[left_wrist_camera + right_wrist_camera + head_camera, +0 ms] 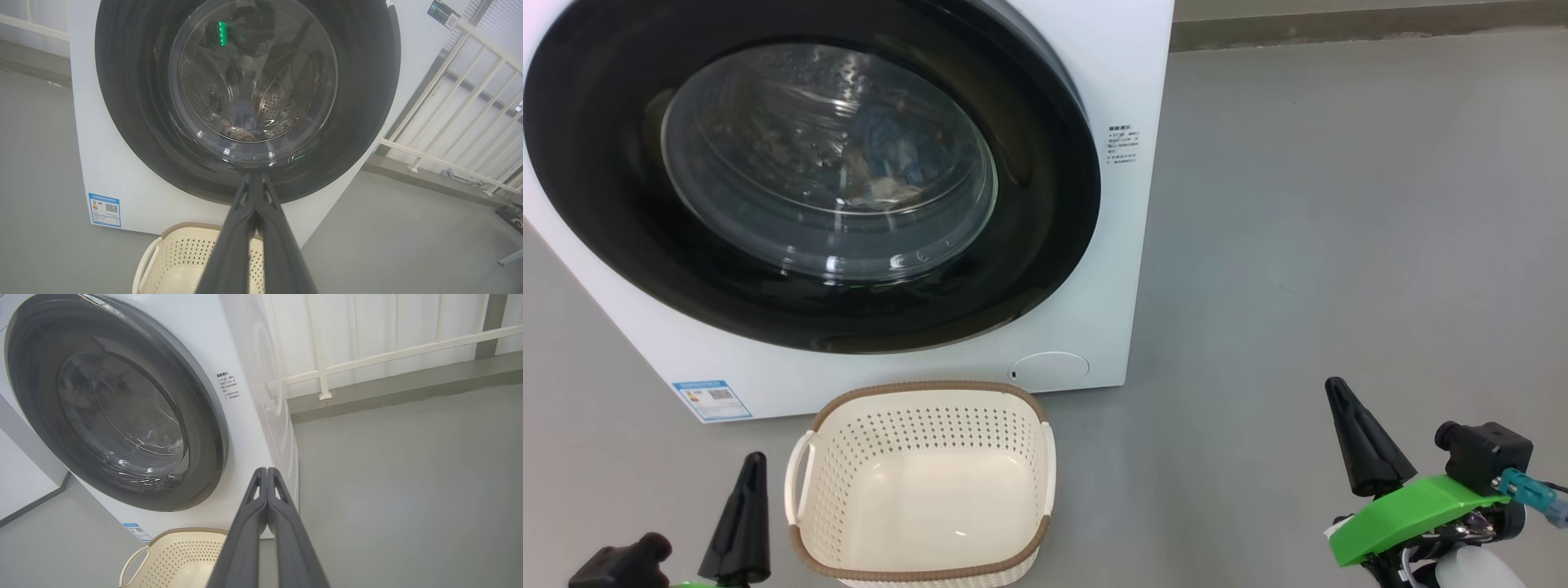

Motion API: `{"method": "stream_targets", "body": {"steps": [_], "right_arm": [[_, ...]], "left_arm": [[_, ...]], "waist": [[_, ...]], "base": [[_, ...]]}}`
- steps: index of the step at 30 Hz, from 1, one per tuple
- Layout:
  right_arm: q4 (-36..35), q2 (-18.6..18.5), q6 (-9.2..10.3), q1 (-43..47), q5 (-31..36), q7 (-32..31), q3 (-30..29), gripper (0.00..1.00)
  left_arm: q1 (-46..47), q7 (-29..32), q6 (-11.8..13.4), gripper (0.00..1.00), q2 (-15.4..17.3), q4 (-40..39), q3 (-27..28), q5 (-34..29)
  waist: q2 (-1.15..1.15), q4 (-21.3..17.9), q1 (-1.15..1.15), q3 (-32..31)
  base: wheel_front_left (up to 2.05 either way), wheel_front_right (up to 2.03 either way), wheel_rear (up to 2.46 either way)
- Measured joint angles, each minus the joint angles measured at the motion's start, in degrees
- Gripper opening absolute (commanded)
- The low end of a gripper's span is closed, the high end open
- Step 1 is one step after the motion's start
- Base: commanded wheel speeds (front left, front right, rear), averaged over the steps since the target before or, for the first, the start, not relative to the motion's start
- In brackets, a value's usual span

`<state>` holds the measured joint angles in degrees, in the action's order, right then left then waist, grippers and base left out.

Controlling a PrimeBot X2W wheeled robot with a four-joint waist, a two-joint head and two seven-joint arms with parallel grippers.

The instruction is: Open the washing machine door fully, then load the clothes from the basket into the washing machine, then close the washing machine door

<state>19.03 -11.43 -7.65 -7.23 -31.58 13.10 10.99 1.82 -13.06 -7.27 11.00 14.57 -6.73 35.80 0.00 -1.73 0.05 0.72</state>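
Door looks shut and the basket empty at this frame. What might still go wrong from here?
1. The washing machine door sits flush, but whether it latched cannot be told; it may swing open again with the clothes inside.
2. The basket stands close before the washing machine, beside the shut left pincer; a careless arm or base move might knock it.

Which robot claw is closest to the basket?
The left gripper: it stands right beside the basket, while the right gripper is far off on the other side.
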Motion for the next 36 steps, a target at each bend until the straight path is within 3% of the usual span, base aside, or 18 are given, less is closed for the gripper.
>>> {"method": "stream_targets", "body": {"steps": [36], "right_arm": [[-0.91, 2.31, 0.01, 0.15, -18.33, -5.5, -5.2, 0.0]], "left_arm": [[0.09, 5.69, 0.0, 0.0, -2.76, 0.02, 3.36, 16.47]], "waist": [[0.0, 0.52, -0.05, -0.1]], "base": [[0.0, 0.0, 0.0]]}}
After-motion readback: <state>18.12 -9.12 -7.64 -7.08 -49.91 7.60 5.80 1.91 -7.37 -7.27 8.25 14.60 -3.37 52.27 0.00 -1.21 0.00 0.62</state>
